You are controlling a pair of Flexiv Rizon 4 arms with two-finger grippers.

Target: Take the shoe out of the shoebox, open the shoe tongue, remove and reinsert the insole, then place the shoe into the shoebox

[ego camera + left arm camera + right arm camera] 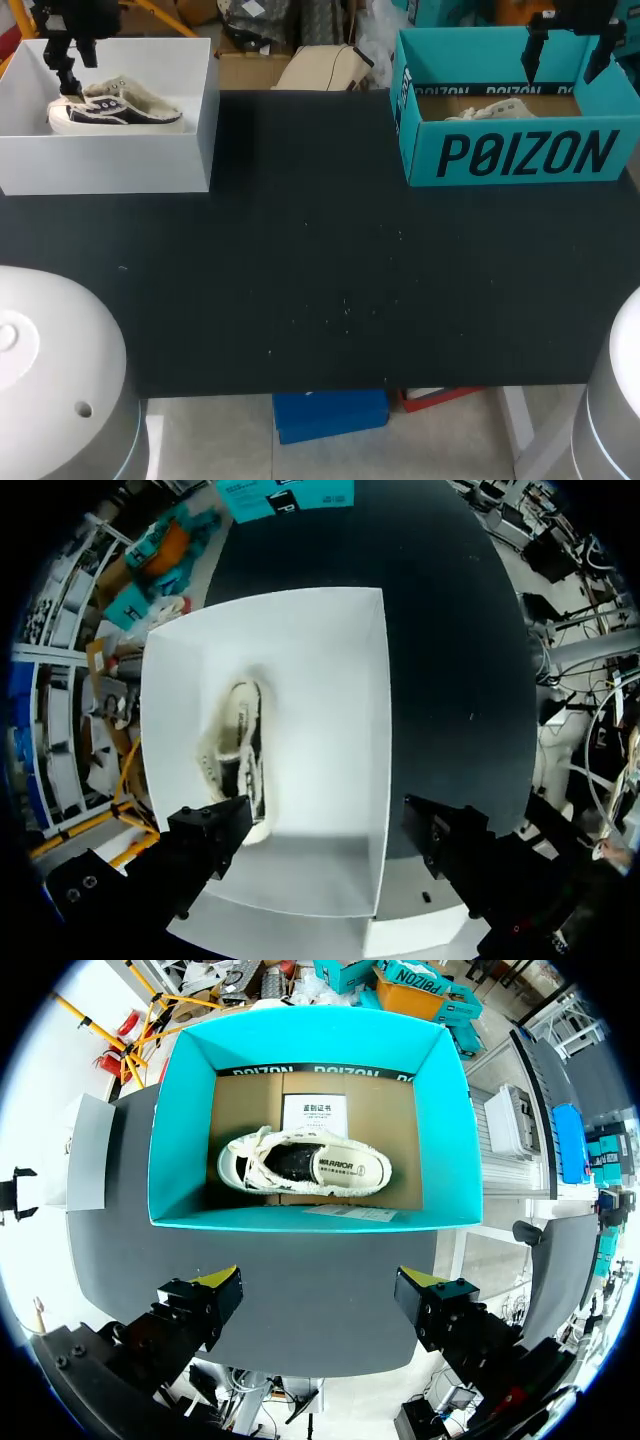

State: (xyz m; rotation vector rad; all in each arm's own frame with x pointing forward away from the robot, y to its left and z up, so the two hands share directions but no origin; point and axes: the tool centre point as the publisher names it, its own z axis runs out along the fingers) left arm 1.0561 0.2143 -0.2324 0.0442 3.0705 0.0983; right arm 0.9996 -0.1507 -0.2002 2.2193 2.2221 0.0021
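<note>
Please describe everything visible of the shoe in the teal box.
The shoe is a low cream sneaker, canvas by its look, with pale laces and a cream insole. It stands sole down on the brown cardboard floor of the teal box, beside a white paper sheet. Nothing grips it; the open right gripper hangs above.

The left box (110, 165) stands at the bench's (320, 290) far left, the right box (520, 155) at its far right. A shoe (115, 108) lies in the left box, a second shoe (495, 111) in the right. The left claw (68, 75) hangs over the left box, the right claw (567, 60) over the right.
</note>
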